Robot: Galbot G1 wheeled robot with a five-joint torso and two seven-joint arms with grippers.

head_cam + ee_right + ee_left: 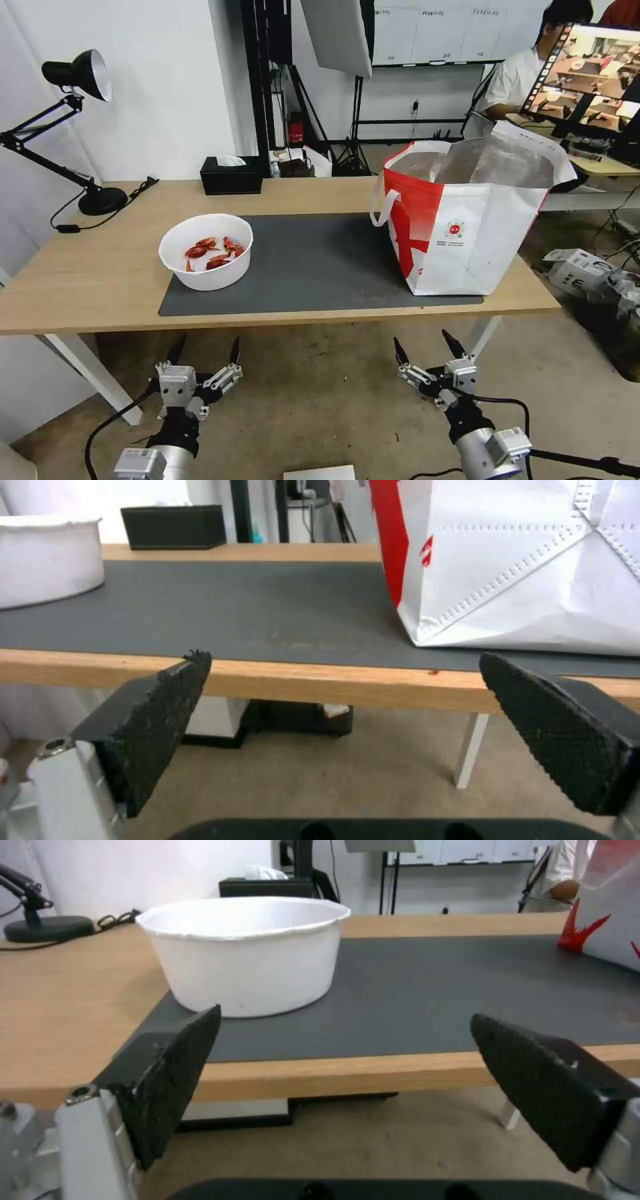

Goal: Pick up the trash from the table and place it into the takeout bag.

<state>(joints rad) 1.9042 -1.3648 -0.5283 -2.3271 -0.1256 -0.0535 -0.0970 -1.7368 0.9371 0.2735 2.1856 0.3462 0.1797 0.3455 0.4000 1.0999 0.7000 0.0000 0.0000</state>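
A white round bowl (207, 257) (243, 952) (47, 557) holding red crayfish shells stands on the left end of the dark grey mat (313, 260) on the light-wood table (100, 273). The red-and-white takeout bag (467, 220) (527, 565) stands open on the mat's right end, its foil lining showing. My left gripper (207, 350) (343, 1032) hangs open below the table's front edge, in front of the bowl. Below the bag, my right gripper (427, 347) (343, 677) is open too, and nothing lies between either pair of fingers.
A black tissue box (231, 175) sits at the table's back edge. A black desk lamp (80, 133) stands at the back left with its cord on the tabletop. White table legs (93, 377) flank the floor space under the table. Boxes (580, 270) lie on the floor at the right.
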